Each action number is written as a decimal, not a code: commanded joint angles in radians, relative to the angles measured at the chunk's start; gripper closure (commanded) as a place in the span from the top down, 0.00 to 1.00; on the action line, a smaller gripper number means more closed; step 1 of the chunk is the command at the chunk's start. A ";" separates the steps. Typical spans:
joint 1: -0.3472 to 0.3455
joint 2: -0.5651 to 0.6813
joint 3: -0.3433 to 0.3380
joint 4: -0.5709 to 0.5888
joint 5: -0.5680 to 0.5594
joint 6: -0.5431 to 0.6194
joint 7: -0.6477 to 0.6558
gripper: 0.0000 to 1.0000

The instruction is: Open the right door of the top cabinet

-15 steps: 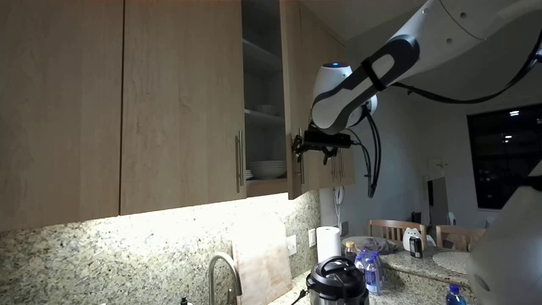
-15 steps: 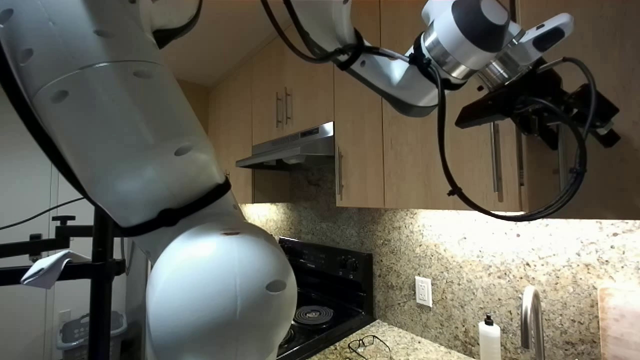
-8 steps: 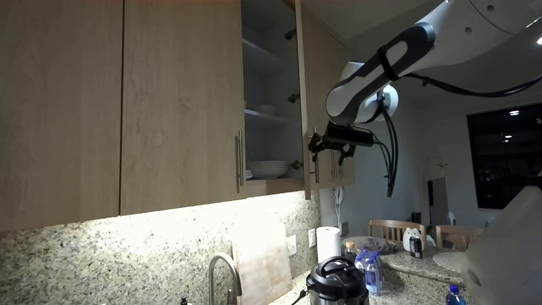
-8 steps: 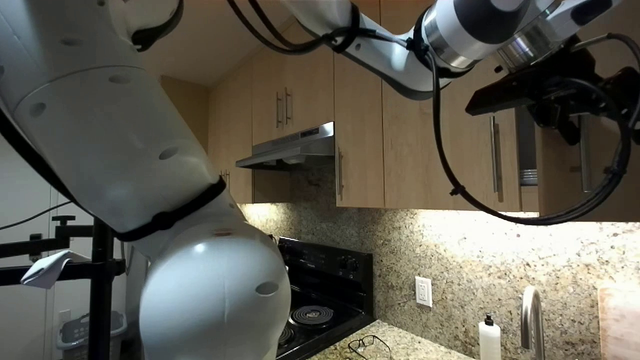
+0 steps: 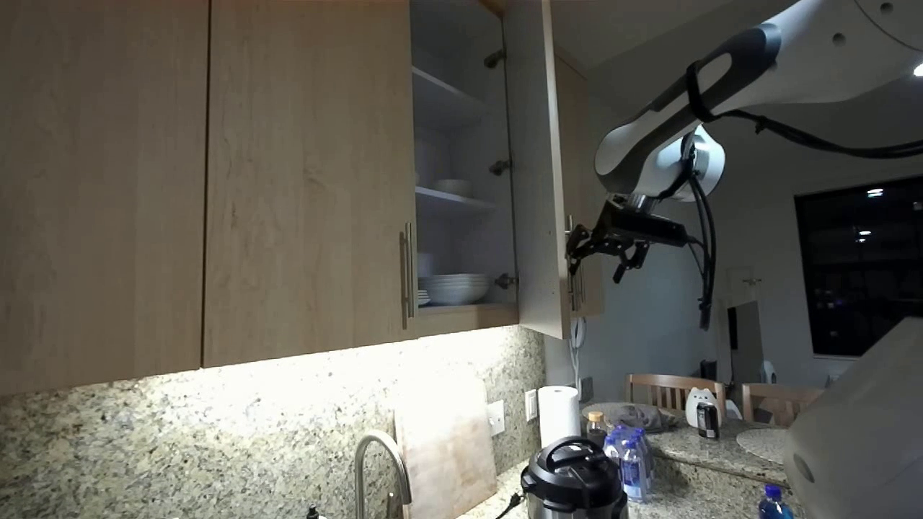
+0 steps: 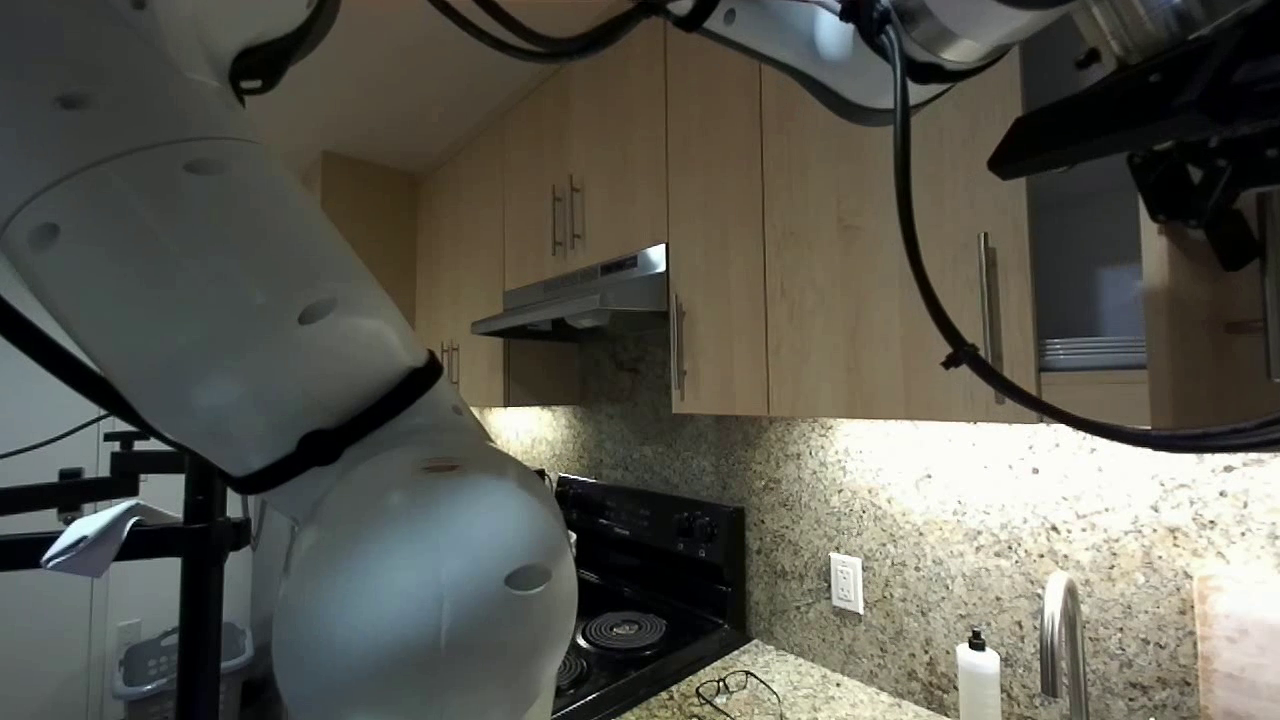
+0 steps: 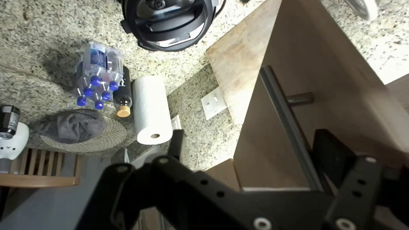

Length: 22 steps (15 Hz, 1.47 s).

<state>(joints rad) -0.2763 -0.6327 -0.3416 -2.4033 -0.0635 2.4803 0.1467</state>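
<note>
Wrist view: see hand (image 7: 250, 142) spread, with metal bar handle (image 7: 284, 115) between fingers (image 7: 330, 150), nearer door-side one; not clamped. Judge task nearly done: in both exterior views, find right door (image 5: 537, 173) standing well open from top cabinet (image 5: 469, 317), with stacked white dishes (image 5: 458, 290) exposed. Left to do, probably: swing slightly wider if wanted, then back off handle without dragging door closed. On looks: tall, narrow flat slab, upright, tan outside, paler and greyish inside, hung on hinges (image 5: 499, 167) along cabinet's right side.
</note>
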 commanded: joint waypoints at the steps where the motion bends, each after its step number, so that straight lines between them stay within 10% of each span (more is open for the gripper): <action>1: -0.040 0.005 0.021 0.002 0.028 -0.006 -0.024 1.00; 22: -0.145 0.182 -0.059 0.180 0.117 -0.030 0.075 1.00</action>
<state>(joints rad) -0.3936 -0.5476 -0.3882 -2.3127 0.0070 2.4381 0.1881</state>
